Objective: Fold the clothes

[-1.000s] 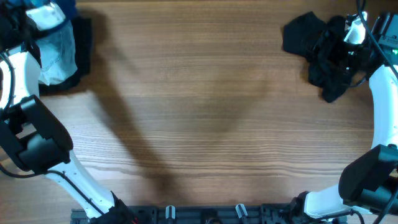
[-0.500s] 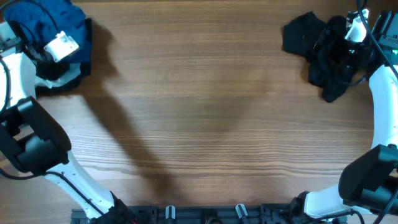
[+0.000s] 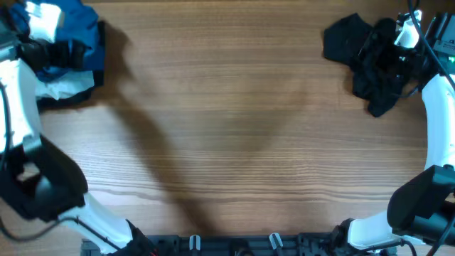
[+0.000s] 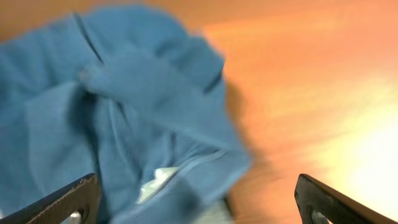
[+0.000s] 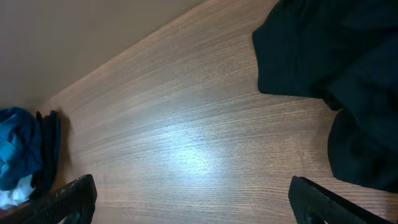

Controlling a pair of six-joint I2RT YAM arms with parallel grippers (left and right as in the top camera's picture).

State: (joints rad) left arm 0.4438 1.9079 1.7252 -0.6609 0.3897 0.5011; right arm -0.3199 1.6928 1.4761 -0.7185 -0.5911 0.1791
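A crumpled blue garment (image 3: 77,21) lies on a small stack at the table's far left corner, over a white cloth (image 3: 65,85) and a dark one (image 3: 98,60). My left gripper (image 3: 77,51) hovers just above that stack. In the left wrist view the blue garment (image 4: 124,112) fills the left side, and the gripper (image 4: 196,211) stands open with nothing held. A heap of black clothes (image 3: 359,53) sits at the far right. My right gripper (image 3: 384,67) hangs over it, and the right wrist view shows this gripper (image 5: 199,208) open and empty beside the black heap (image 5: 336,56).
Bare wooden tabletop (image 3: 234,135) stretches between the two piles. Both arm bases stand at the near corners, along a dark rail (image 3: 234,245) on the front edge. The blue stack (image 5: 18,155) also shows far off in the right wrist view.
My left gripper has opened and let go of the blue garment, which now rests on the left stack; its wrist has swung round above it. The right arm has not moved.
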